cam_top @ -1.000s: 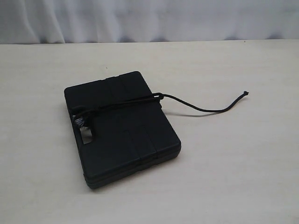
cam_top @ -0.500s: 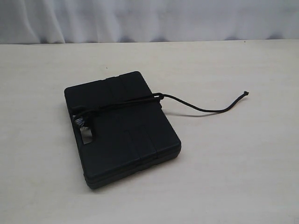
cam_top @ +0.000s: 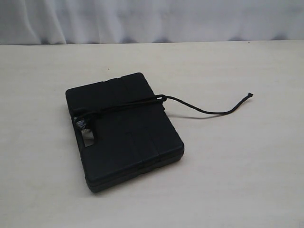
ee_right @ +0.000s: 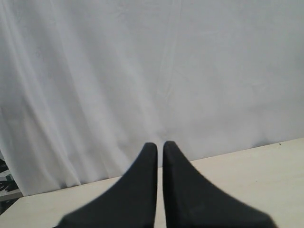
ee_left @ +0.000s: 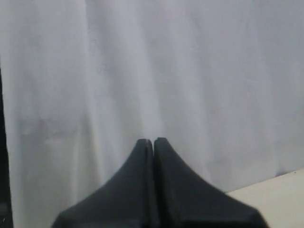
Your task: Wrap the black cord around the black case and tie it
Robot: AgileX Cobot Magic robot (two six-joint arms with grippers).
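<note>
The black case (cam_top: 124,130) lies flat on the pale table (cam_top: 237,180), left of centre in the exterior view. The black cord (cam_top: 128,105) runs across its top from the handle slot, where its greyish tufted end (cam_top: 81,124) shows, to the case's far right edge. From there its free length (cam_top: 209,111) trails right over the table. Neither arm appears in the exterior view. My left gripper (ee_left: 153,140) is shut with nothing in it, facing a white curtain. My right gripper (ee_right: 160,144) is shut too, a thin slit between its fingers, holding nothing.
A white curtain (cam_top: 152,21) hangs along the table's far edge. The wrist views show only that curtain (ee_right: 142,71) and a strip of table (ee_right: 247,166).
</note>
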